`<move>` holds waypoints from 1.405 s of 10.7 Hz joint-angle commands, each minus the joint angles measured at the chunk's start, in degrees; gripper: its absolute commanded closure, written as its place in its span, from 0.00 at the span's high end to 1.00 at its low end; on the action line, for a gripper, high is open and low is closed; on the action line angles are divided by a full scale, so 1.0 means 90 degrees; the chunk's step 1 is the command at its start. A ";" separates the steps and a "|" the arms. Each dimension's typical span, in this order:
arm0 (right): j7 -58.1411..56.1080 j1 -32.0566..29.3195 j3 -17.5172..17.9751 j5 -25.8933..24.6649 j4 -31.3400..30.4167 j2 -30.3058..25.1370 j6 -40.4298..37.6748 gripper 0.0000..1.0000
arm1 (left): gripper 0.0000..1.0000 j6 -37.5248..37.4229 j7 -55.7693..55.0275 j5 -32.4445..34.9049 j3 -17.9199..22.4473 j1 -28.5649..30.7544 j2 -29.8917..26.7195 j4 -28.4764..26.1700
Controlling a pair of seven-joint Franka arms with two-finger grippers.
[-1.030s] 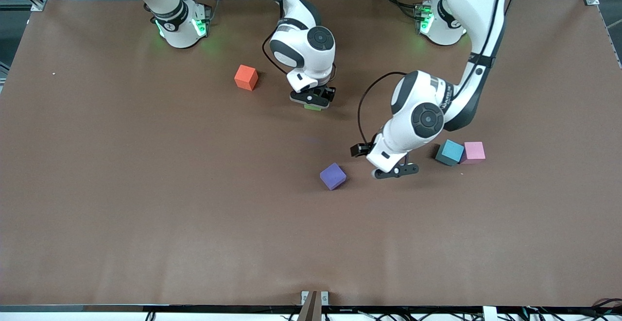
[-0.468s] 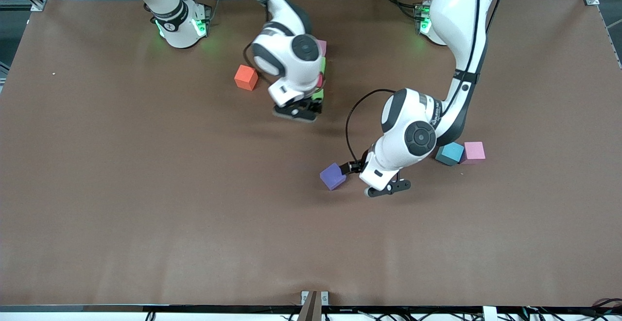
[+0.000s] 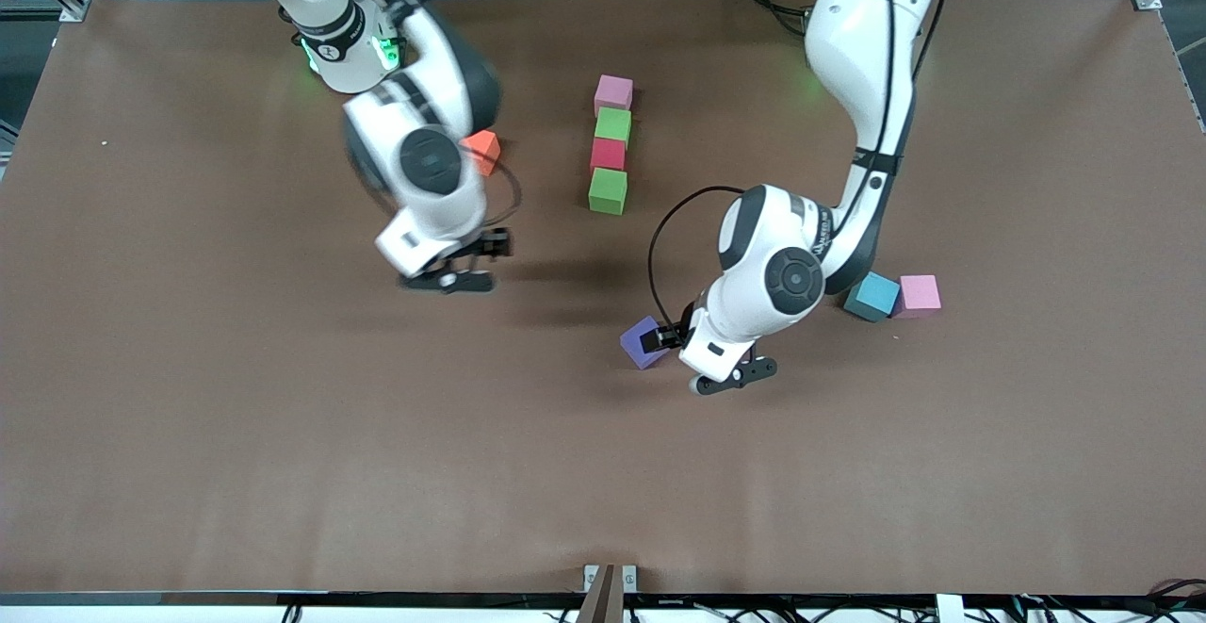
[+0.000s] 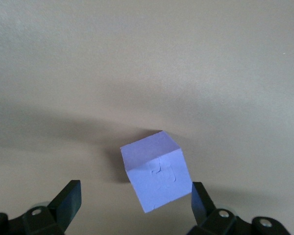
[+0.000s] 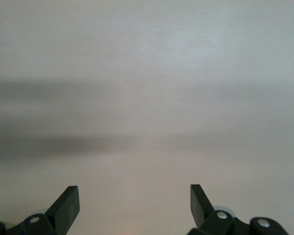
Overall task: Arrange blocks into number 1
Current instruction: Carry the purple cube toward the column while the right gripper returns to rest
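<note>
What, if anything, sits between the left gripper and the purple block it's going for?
Nothing visible. The left gripper hangs open right over the purple block, with bare table around it. The teal-blue cube lies off toward the left arm's end. The right gripper is open over bare table.

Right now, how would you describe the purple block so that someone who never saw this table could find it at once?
Start at the column of four blocks in the middle of the brown table, then look nearer to the front camera. There the purple block lies alone, under the left arm's open tool. It is the only purple cube, turned at an angle to the column.
</note>
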 commanded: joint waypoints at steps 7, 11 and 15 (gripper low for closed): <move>-0.3329 -0.2687 0.0123 0.0191 -0.0943 -0.0914 0.0229 1.00 | 0.99 0.0145 -0.0288 -0.1192 0.0935 -0.0845 0.0707 0.0404; -0.3329 -0.2834 0.0103 0.0777 -0.2088 -0.2056 0.0847 1.00 | 0.99 0.0234 -0.0357 -0.1192 0.0935 -0.0953 0.0805 0.0404; -0.3387 -0.2727 0.0142 0.0787 -0.1712 -0.2460 0.0508 1.00 | 0.98 0.0244 -0.0357 -0.1308 0.0993 -0.0953 0.0883 0.0453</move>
